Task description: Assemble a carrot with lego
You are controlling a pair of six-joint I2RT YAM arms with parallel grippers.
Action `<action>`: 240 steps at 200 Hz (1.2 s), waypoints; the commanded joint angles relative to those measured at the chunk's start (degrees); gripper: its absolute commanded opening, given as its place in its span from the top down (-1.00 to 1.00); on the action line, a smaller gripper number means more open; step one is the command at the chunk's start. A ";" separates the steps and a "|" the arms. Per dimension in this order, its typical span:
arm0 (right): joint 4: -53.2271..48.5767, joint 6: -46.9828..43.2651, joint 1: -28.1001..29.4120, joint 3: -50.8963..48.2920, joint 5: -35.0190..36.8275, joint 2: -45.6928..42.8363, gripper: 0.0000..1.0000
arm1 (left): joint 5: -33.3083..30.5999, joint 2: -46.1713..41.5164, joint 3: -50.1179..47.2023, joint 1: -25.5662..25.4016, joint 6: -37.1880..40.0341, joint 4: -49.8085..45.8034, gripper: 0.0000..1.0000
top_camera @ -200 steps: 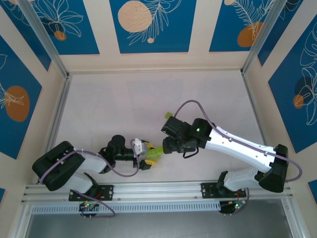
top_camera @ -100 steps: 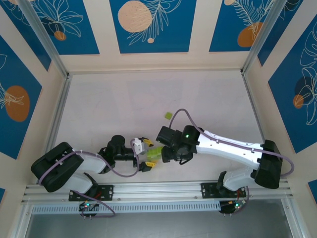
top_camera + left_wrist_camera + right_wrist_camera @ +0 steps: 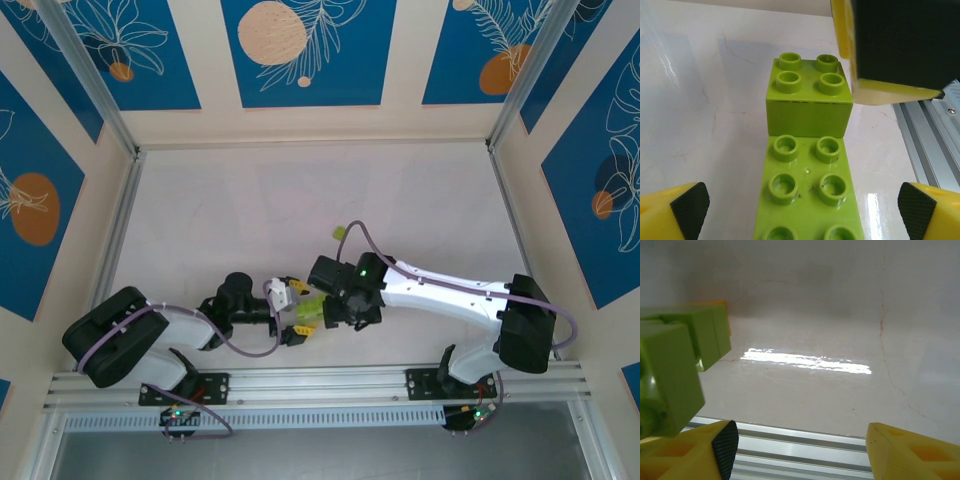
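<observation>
Two joined lime-green lego bricks lie on the white table: a long brick [image 3: 807, 192] with a square brick [image 3: 807, 100] stacked on its far end, seen from above as a green clump [image 3: 312, 308]. My left gripper [image 3: 805, 205] is open, its pads [image 3: 687, 205] wide on either side of the long brick and clear of it. My right gripper [image 3: 328, 310] is open with only bare table between its fingers [image 3: 700, 450]. One of its yellow fingers [image 3: 890, 45] rests against the square brick's right side. The bricks [image 3: 670, 375] sit left of that gripper [image 3: 800, 452].
A loose small lime-green brick [image 3: 341, 232] lies on the table beyond the right wrist. The aluminium rail [image 3: 320, 380] runs along the near edge just behind both grippers. Low walls [image 3: 310, 125] enclose the table.
The left gripper has opened wide and let go of the green bricks. The right arm has moved down and slightly nearer, bringing its gripper against the bricks and uncovering the loose small brick.
</observation>
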 commanded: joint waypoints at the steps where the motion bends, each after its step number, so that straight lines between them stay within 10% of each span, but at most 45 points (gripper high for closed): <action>1: -1.10 -0.18 -1.42 -1.15 -0.13 -1.46 -0.38 | 0.45 0.22 0.46 -0.37 0.52 -0.38 -0.98; 240: 8.79 -13.35 -12.64 3.36 -0.91 7.87 -0.36 | 0.86 1.01 1.43 -0.36 0.74 -1.53 -0.98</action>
